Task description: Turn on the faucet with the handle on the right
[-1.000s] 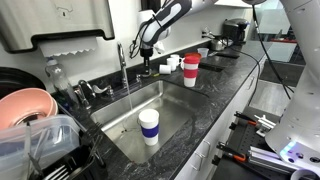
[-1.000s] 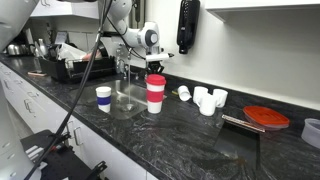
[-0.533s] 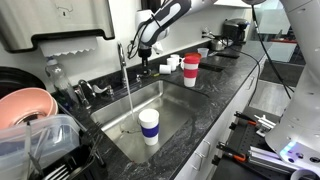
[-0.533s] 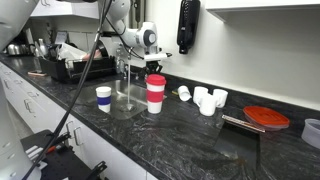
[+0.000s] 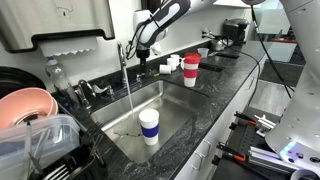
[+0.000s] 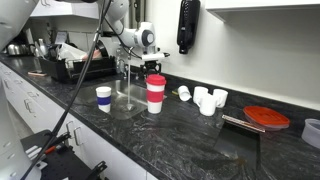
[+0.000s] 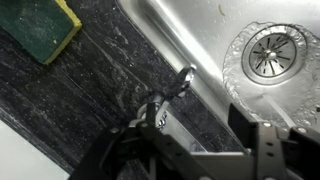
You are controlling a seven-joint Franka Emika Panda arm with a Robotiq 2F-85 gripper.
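Observation:
The chrome gooseneck faucet stands behind the sink, and a thin stream of water runs from its spout into the basin. My gripper hangs just right of the spout, over the counter edge. In the wrist view the small chrome handle lies on the dark speckled counter beside the sink rim. My gripper is open there. Its fingers stand wide apart, the handle's base sits close to the left one, and nothing is clamped between them.
A white cup with a blue band stands in the steel sink near the drain. On the counter are a red cup, small white cups and a green-and-yellow sponge. A dish rack with a pink bowl stands at one side.
The gripper looks slightly higher over the handle than before; the arm has barely moved otherwise. Water runs from the spout in every frame.

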